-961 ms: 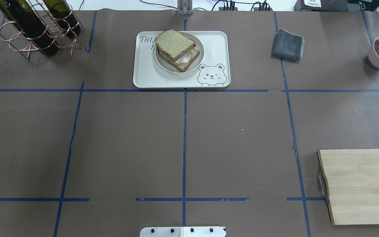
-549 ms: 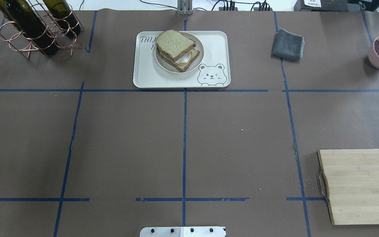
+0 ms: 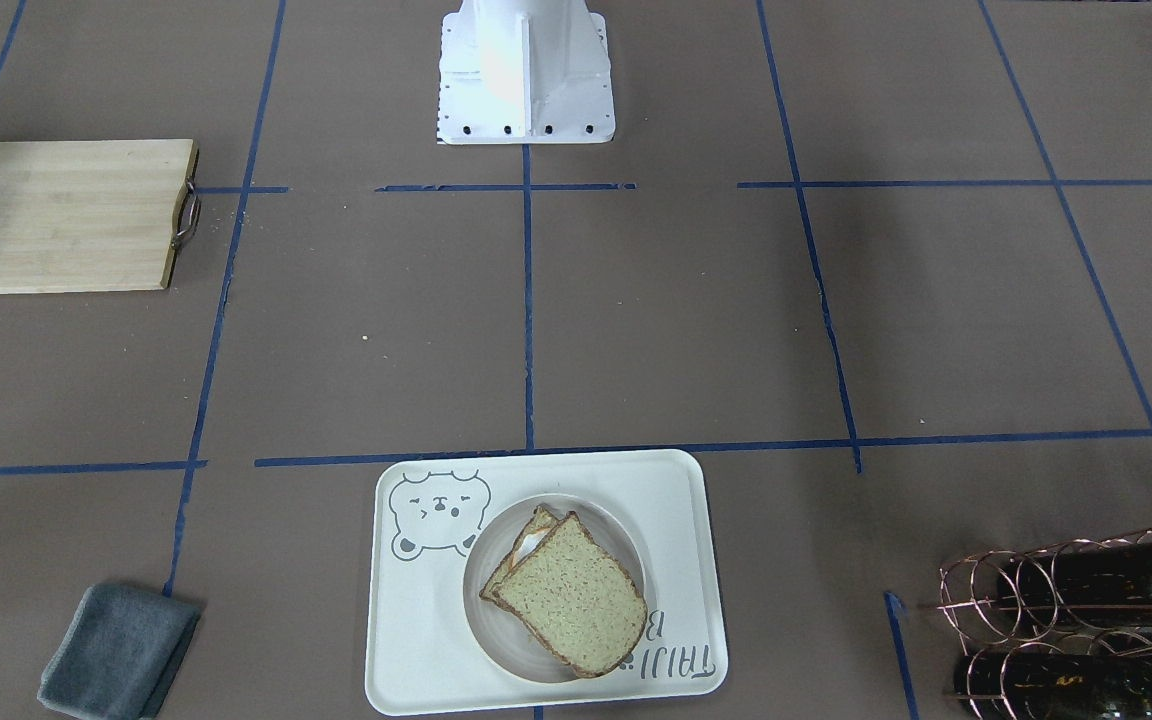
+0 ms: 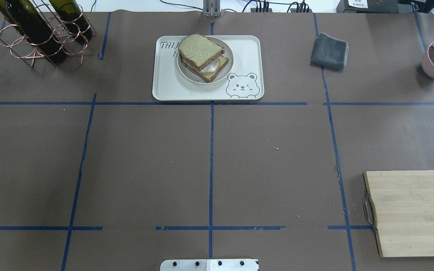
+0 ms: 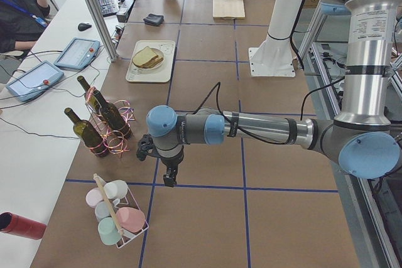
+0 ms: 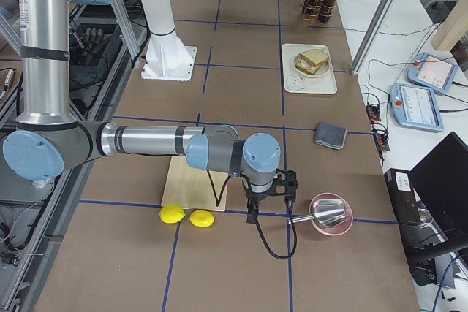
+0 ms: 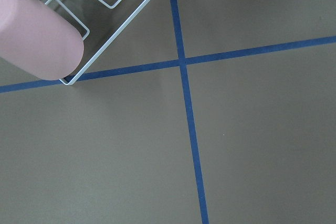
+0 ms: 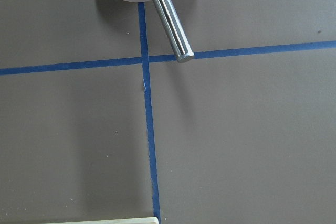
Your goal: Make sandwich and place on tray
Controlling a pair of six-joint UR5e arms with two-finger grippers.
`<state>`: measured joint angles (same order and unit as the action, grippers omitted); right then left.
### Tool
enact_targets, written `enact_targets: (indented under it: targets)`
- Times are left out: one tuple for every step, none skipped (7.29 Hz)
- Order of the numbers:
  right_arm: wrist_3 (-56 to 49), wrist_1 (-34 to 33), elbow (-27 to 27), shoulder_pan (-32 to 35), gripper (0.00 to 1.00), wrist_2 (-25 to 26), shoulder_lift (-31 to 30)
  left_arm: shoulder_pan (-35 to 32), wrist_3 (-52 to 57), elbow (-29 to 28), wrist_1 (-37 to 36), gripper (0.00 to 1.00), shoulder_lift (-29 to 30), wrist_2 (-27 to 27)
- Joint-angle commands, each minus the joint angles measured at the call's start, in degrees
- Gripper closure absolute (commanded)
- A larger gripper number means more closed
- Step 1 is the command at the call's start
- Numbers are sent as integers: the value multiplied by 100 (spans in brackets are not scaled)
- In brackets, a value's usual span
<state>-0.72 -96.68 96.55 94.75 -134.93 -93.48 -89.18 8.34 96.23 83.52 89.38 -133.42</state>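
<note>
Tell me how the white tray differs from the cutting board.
The tray is cream-white with a grey bear drawing; the cutting board is plain light wood. The tray has rounded corners; the cutting board has squarer ones and a wire handle. The tray lies far from the robot's base, in the middle; the cutting board nearer, on the robot's right. Both are flat rectangles.

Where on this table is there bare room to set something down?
The widest bare stretch is the middle, between the tray and the robot base, reaching right to the cutting board. Another lies between the cloth and board. The far edge is crowded: bottle rack, tray with the sandwich, cloth, bowl.
</note>
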Motion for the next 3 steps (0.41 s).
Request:
enact_targets:
  targets:
    - [-16, 0, 4, 0, 0, -16, 5, -3, 1, 18, 7, 0, 0, 0]
    - [-16, 9, 4, 0, 0, -16, 5, -3, 1, 18, 7, 0, 0, -9]
    - [-16, 0, 22, 0, 0, -16, 14, -11, 10, 27, 7, 0, 0, 0]
